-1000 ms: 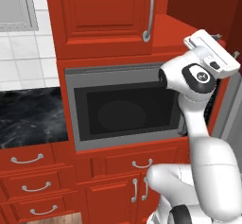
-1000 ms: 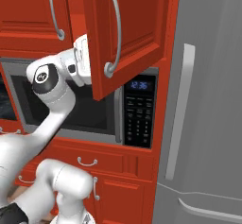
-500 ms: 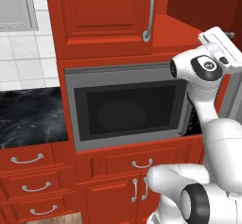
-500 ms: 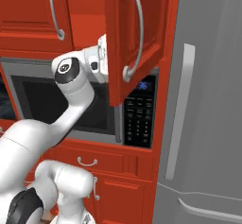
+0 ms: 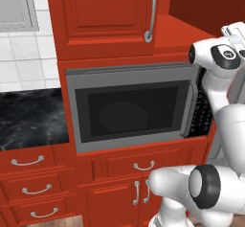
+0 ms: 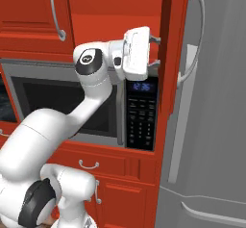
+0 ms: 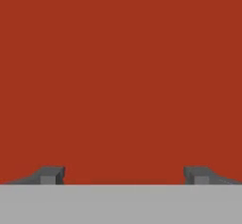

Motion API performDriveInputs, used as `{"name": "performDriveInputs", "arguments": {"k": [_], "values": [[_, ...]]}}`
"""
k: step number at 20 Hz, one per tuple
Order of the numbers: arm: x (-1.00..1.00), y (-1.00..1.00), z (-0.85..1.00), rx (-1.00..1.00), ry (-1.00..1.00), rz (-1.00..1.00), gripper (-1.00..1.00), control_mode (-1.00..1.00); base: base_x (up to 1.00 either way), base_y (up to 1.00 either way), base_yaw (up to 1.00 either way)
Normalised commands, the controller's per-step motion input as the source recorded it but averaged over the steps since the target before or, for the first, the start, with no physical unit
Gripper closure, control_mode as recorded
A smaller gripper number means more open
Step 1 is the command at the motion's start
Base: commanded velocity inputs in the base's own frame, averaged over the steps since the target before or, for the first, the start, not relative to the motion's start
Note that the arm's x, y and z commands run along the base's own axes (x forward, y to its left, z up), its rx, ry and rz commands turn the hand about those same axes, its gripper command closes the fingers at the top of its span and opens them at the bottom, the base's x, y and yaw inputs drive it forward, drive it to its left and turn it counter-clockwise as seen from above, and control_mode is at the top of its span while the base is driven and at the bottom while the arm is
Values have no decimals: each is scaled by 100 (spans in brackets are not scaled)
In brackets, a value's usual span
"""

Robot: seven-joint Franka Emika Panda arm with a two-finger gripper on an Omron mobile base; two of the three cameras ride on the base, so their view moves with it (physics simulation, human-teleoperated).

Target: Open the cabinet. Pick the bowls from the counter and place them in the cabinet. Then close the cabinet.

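Here, a rendered kitchen shows a white robot arm with dark joints working at the red wooden double-door wall cabinet (image 6: 113,3) mounted above a built-in steel microwave (image 5: 131,108). In the right base view, the cabinet's right door (image 6: 169,44) stands swung out, seen nearly edge-on at about 1 o'clock, its long curved silver handle (image 6: 193,34) on the far side toward a grey refrigerator (image 6: 216,126). The arm's two-finger claw (image 6: 154,51) sits just at the inner face of that door, its jaws spread wide and holding nothing; in the hand view, two dark fingertips (image 7: 49,175) rise well apart at 6 o'clock before a flat red panel. The left door, with its own handle (image 5: 151,10), appears shut at 12 o'clock in the left base view. The black marble-look worktop (image 5: 28,118) shows at 9 o'clock in that view. The step in hand seems to be opening the cabinet. The next move probably calls for opening the left door or turning toward the worktop to fetch the bowls.
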Motion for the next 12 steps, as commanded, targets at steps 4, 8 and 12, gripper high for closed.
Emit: {"name": "performDriveInputs", "arguments": {"k": [4,8,12], "values": [[-10,-16,0,4,2,0,-100,-100,0,0,0],[-31,54,14,-19,0,19,-100,-100,0,0,0],[-66,45,63,-13,6,40,-100,-100,0,0,0]]}}
